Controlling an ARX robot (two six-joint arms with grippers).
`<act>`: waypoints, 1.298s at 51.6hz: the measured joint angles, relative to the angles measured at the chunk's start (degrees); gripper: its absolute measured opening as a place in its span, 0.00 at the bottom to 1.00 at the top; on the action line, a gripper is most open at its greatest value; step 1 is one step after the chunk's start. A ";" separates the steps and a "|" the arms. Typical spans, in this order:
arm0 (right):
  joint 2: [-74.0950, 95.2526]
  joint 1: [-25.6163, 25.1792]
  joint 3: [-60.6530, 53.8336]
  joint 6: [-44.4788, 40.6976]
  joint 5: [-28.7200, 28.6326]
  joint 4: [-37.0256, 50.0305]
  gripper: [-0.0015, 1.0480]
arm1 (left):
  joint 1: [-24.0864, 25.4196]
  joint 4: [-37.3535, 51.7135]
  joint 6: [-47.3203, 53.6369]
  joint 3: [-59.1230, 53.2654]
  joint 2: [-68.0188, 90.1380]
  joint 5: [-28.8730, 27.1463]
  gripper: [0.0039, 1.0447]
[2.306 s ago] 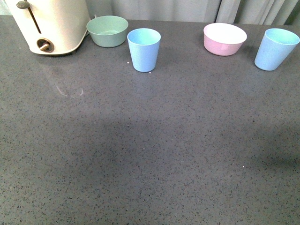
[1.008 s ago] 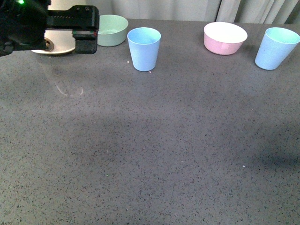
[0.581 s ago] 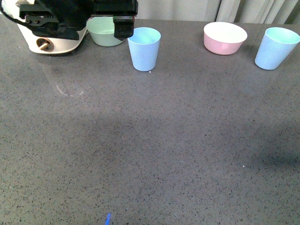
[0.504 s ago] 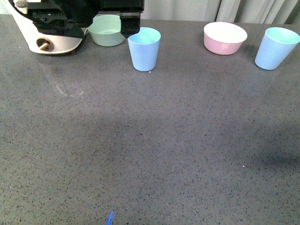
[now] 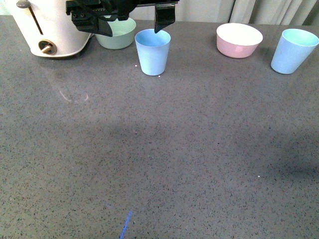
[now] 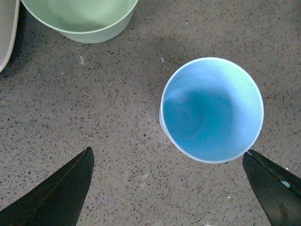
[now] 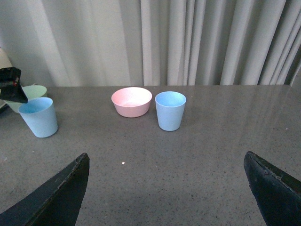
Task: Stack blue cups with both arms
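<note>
One pale blue cup (image 5: 152,51) stands upright on the grey counter (image 5: 164,159) left of centre. It also shows from above in the left wrist view (image 6: 211,109). A second blue cup (image 5: 293,51) stands at the far right, beside the pink bowl (image 5: 239,40); both show in the right wrist view, the cup (image 7: 170,110) and the bowl (image 7: 131,101). My left gripper (image 5: 149,12) hovers open over the left cup's rim, its fingertips (image 6: 61,195) wide apart. My right gripper (image 7: 167,188) is open and empty, well back from the cups, out of the front view.
A sage-green bowl (image 5: 117,35) sits behind the left cup, next to a cream appliance (image 5: 52,27) at the far left. Curtains hang behind the counter's back edge.
The left arm entered from the left and moved right along the back of the counter until its open gripper came over the left blue cup. The cups have not moved.
</note>
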 joint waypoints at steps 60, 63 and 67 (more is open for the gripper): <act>0.00 0.00 0.00 -0.02 0.00 0.00 0.91 | 0.02 -14.25 -3.78 23.65 16.48 -3.37 0.75; 0.00 0.00 0.00 -0.02 0.00 0.00 0.91 | 0.00 -14.73 -3.93 24.35 16.70 -3.34 0.68; 0.00 0.00 0.00 -0.02 0.00 0.00 0.91 | -0.04 -15.17 -4.02 24.83 16.96 -3.34 0.58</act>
